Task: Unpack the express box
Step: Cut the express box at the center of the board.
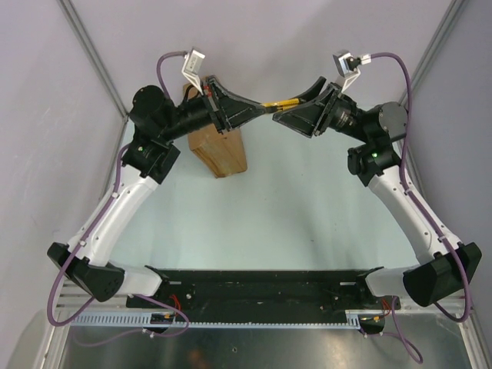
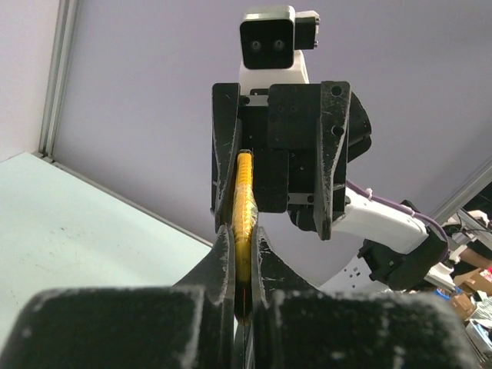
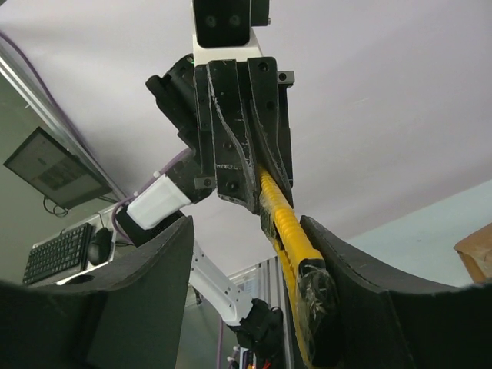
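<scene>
Handover, I judge, explains the pose: my left gripper (image 1: 257, 110) pinches the yellow utility knife (image 3: 288, 231) aloft, up and right of the express box (image 1: 223, 150), while my right gripper (image 2: 273, 223) gapes around its other end, not yet clamped.

Robotics lab, grey-walled enclosure (image 1: 261, 38), keyboard (image 3: 58, 261), monitor (image 3: 58, 171)

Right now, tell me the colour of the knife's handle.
The knife is yellow with a black end; the right wrist view shows it best.
</scene>
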Available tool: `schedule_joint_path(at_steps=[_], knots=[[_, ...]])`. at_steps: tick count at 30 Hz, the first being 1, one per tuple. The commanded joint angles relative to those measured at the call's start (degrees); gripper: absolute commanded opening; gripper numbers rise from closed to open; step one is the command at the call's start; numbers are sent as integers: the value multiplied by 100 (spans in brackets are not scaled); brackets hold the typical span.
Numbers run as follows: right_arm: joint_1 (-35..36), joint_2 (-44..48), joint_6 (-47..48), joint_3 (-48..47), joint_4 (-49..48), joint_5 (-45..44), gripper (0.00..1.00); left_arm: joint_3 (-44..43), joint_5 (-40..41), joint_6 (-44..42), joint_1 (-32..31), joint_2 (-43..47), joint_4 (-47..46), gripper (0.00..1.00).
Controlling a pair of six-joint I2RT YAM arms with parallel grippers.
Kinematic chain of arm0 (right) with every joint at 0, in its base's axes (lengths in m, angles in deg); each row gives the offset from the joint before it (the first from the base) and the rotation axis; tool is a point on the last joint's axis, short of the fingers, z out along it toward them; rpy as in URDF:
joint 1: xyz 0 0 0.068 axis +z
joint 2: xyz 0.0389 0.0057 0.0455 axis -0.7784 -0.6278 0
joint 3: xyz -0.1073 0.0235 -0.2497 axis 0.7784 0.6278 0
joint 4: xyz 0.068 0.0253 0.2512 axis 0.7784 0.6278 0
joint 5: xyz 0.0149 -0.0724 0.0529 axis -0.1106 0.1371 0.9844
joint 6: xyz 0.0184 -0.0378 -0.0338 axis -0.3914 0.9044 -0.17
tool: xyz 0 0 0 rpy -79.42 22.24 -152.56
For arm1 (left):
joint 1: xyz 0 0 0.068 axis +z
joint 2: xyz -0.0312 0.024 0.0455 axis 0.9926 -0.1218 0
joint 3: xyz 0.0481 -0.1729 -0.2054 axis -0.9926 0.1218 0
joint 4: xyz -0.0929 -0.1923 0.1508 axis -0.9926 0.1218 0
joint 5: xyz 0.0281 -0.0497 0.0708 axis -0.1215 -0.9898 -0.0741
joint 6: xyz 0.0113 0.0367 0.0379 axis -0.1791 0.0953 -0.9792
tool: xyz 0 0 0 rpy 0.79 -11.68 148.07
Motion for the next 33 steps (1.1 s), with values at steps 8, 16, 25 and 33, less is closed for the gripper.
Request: schedule_joint_path(at_steps=[8, 16, 25, 33], knots=[[198, -81, 269, -344, 91, -29, 47, 3, -60, -149, -41, 98, -217, 0], [172, -63, 304, -353, 187, -275, 60, 214, -43, -202, -41, 265, -217, 0], [277, -107, 313, -353, 126, -91, 41, 285, 45, -245, -41, 301, -217, 0], [259, -45, 506, -353, 319, -99, 0, 372, 27, -307, -24, 336, -199, 0]])
